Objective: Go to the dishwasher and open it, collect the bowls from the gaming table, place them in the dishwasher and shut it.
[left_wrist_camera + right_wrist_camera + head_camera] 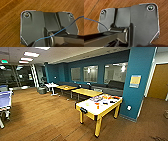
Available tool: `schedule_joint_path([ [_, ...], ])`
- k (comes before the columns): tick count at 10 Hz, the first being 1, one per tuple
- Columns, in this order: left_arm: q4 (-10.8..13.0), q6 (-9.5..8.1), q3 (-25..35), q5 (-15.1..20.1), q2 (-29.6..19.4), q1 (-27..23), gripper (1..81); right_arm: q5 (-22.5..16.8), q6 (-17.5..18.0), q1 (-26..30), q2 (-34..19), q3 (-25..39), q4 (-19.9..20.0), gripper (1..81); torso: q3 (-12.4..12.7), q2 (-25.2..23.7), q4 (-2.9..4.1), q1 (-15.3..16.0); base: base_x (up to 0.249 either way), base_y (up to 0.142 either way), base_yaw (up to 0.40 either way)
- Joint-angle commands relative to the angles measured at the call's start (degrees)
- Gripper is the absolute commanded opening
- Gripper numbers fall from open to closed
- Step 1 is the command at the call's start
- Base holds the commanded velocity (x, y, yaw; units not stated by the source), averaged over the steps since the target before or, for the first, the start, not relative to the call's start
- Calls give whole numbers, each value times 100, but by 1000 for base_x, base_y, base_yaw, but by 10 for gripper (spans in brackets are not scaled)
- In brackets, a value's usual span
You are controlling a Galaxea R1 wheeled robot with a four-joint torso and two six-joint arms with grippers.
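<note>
A game table (88,107) with a white top and yellow legs stands right of centre in the head view, a few metres ahead on the wooden floor. Small orange, dark and coloured things (103,100) lie on its top; I cannot tell whether any of them is a bowl. The dishwasher is out of view. Both wrist views look down on my own dark plate (33,27) (142,23) above the wooden floor (11,18) (91,15). A thin blue cable (70,25) crosses the left wrist view.
A teal pillar (136,82) rises just behind the game table, with a wooden door (160,82) to its right. Low yellow tables (86,92) and a grey sofa (113,87) line the far teal wall. A blue table (5,100) stands at the left edge.
</note>
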Motion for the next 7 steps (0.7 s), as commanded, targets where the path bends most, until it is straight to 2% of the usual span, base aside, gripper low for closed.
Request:
schedule_joint_path([
  [1,-7,7,8,238,-26,-298,811,-303,-1,326,0,-5,-28,811,0,0,0,5,0,0,-400],
  [5,-34,-2,8,238,-44,-281,811,-294,-10,334,9,-5,-28,811,0,-2,0,5,0,0,-400],
  [7,-42,-11,8,230,-44,-298,811,-294,-10,352,18,-5,-28,811,0,0,0,5,0,0,-180],
])
